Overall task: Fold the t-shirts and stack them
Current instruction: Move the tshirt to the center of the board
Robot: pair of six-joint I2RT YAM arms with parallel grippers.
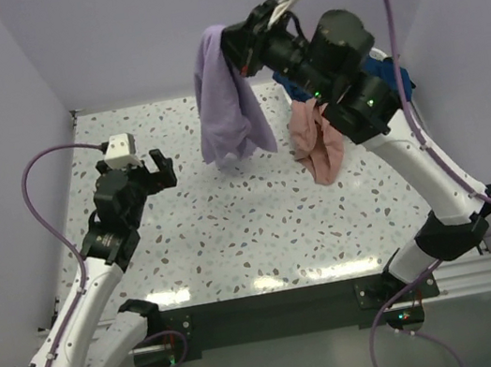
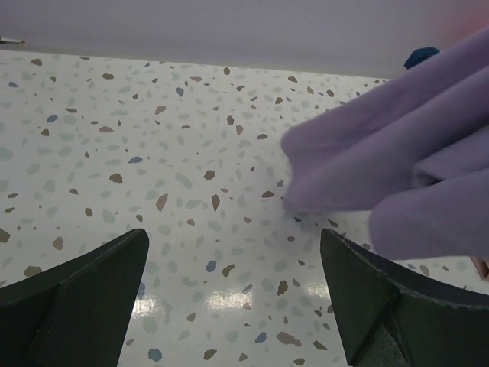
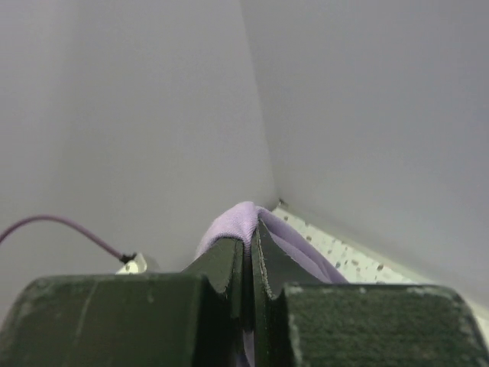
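My right gripper is raised high over the back of the table and is shut on the lavender-purple t-shirt, which hangs down from it, its lower edge near the tabletop. In the right wrist view the jaws are pressed together on a fold of the purple fabric. My left gripper is open and empty, well above the table to the left of the shirt. The purple shirt shows at the right of the left wrist view. A peach-pink shirt and a navy blue one lie bunched under the right arm.
The speckled tabletop runs between lilac walls at the left, back and right. The black front rail with both arm bases lies at the near edge. Purple cables loop beside each arm.
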